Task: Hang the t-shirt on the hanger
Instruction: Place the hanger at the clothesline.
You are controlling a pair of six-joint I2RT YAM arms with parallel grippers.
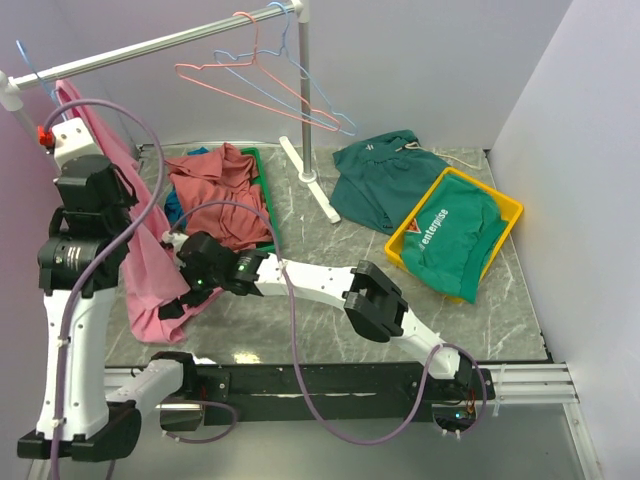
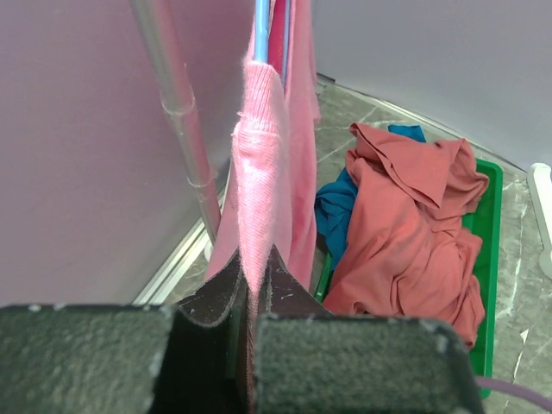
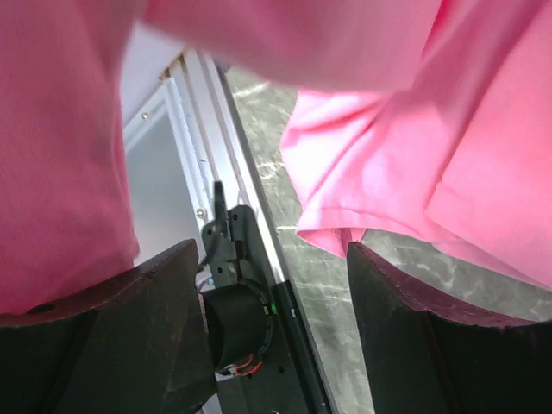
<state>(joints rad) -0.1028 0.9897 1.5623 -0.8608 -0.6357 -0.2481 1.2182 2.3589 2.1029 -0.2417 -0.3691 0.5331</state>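
Note:
The bright pink t-shirt [image 1: 140,255] hangs at the left from near the rack's rod down to the table. It fills much of the right wrist view [image 3: 414,147]. A light-blue hanger wire [image 2: 261,26] runs down into its top, and the hook [image 1: 24,62] shows by the rod's left end. My left gripper [image 2: 250,280] is raised and shut on a folded edge of the t-shirt [image 2: 259,147]; in the top view it [image 1: 62,122] is mostly hidden. My right gripper [image 3: 267,289] is open at the shirt's lower part [image 3: 332,233], low at the table's front left [image 1: 178,300].
A pink wire hanger [image 1: 235,75] and another light-blue hanger [image 1: 300,80] hang on the rod by the stand pole [image 1: 305,100]. A green bin [image 1: 268,190] holds a brick-red shirt [image 1: 215,185]. A yellow bin [image 1: 505,205] holds a green shirt; another green shirt [image 1: 375,180] lies behind it.

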